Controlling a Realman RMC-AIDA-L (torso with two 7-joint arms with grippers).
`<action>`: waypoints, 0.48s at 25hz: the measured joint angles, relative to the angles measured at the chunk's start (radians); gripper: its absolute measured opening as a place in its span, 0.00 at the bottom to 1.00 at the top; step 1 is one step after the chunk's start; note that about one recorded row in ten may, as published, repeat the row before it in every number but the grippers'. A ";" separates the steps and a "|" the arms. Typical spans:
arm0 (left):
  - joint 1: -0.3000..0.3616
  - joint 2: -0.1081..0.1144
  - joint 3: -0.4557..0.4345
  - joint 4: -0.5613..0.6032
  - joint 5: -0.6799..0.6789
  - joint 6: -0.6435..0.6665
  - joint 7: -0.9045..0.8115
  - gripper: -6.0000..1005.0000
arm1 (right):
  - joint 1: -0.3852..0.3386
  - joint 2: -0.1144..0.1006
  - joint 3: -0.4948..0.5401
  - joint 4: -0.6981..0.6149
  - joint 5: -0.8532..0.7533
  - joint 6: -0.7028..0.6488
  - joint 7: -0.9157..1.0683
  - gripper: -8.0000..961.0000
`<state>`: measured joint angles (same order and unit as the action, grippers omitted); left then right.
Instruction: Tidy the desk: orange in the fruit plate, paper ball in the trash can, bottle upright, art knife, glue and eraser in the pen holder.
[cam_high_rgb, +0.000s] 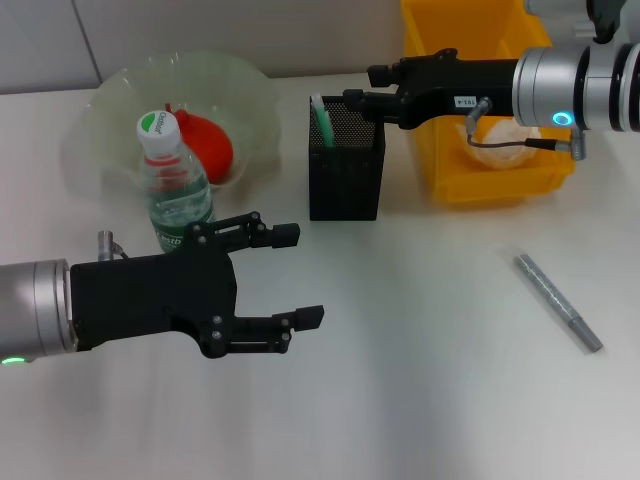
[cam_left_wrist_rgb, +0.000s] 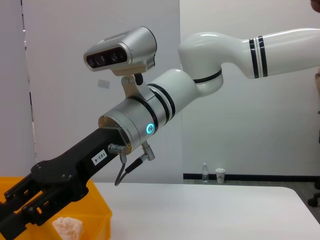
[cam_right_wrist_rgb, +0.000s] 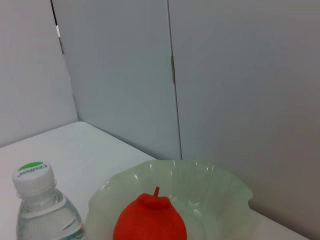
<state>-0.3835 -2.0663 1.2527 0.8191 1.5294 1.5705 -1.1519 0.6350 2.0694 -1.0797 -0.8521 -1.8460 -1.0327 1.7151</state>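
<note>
Right gripper (cam_high_rgb: 352, 97) over pen holder (cam_high_rgb: 346, 165), half open, left gripper (cam_high_rgb: 300, 275) open

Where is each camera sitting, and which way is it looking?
Head view: up on the robot's head, looking down at the white desk; both arms show, left gripper with jaws open, right gripper over the black mesh pen holder.
Left wrist view: faces across at the right arm and yellow plastic bin.
Right wrist view: faces the red-orange fruit in the pale green wavy plate; no arm shows.
Shared: head and right wrist views both show the clear green-capped bottle.
</note>
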 joint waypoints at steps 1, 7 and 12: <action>0.000 0.000 0.000 0.000 0.000 0.000 0.000 0.82 | 0.000 0.000 0.000 -0.002 0.000 0.001 0.000 0.51; 0.000 0.000 0.003 0.000 0.000 -0.003 0.000 0.82 | -0.032 0.004 0.023 -0.069 0.001 -0.016 0.006 0.51; 0.000 0.000 0.004 0.000 0.000 -0.005 0.000 0.82 | -0.084 0.005 0.028 -0.182 -0.001 -0.040 0.045 0.51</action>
<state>-0.3834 -2.0662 1.2563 0.8191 1.5294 1.5650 -1.1519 0.5507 2.0740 -1.0513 -1.0345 -1.8466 -1.0727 1.7597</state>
